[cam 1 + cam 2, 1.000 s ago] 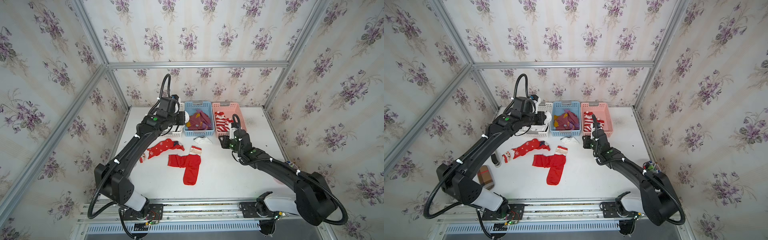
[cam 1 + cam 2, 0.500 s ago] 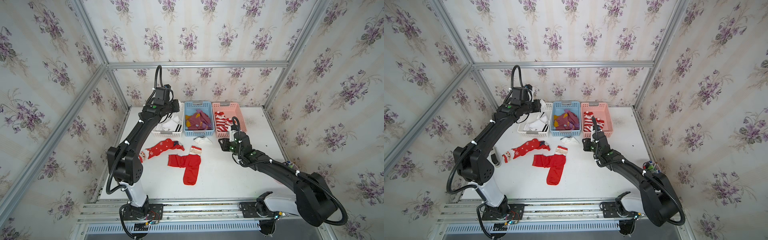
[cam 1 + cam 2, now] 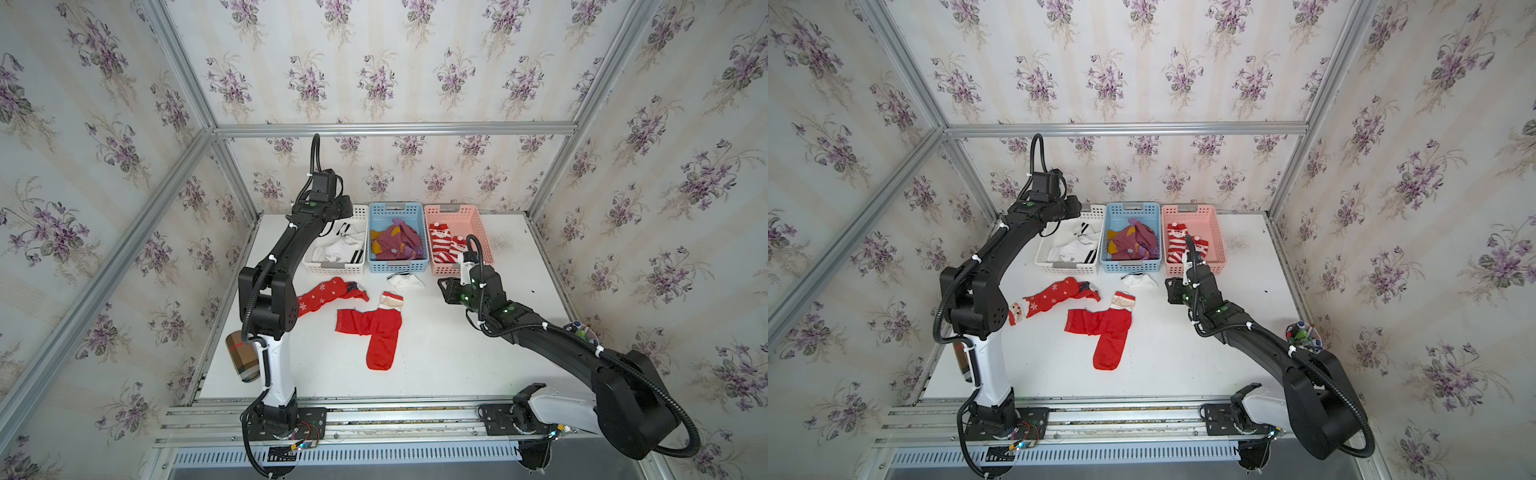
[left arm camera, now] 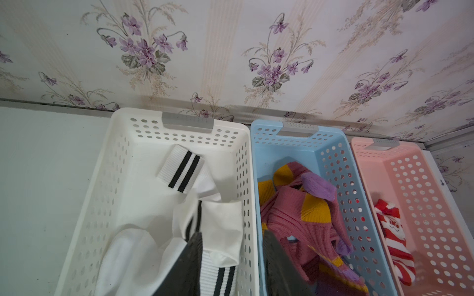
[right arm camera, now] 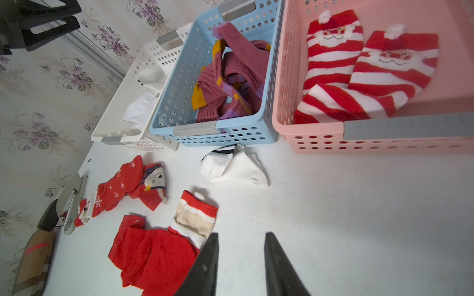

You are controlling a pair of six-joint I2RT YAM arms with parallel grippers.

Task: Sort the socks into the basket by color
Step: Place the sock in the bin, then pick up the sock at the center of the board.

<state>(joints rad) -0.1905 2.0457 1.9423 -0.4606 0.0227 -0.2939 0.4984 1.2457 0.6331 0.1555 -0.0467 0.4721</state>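
Observation:
My left gripper (image 4: pixel 232 239) hangs open over the white basket (image 4: pixel 123 112), above white socks with black stripes (image 4: pixel 179 169) that lie loose inside it. In a top view it (image 3: pixel 348 212) sits at that basket's back. Maroon socks (image 3: pixel 397 243) fill the blue basket (image 3: pixel 397 266). Red-white striped Santa socks (image 5: pixel 359 64) lie in the pink basket (image 5: pixel 320 143). On the table lie a red snowflake sock (image 3: pixel 324 293), a folded red sock (image 3: pixel 380 332) and a white sock (image 5: pixel 233 165). My right gripper (image 5: pixel 241 238) is open and empty, low in front of the pink basket.
A brown plaid object (image 3: pixel 243 357) sits at the table's left edge, partly behind my left arm, with a grey metal tool (image 5: pixel 71 202) beside it. A small bowl of coloured bits (image 3: pixel 579 331) stands at the right edge. The three baskets line the back wall.
My left gripper swung back over the white basket and opened; the white sock it carried now lies in the basket. The right arm has hardly moved.

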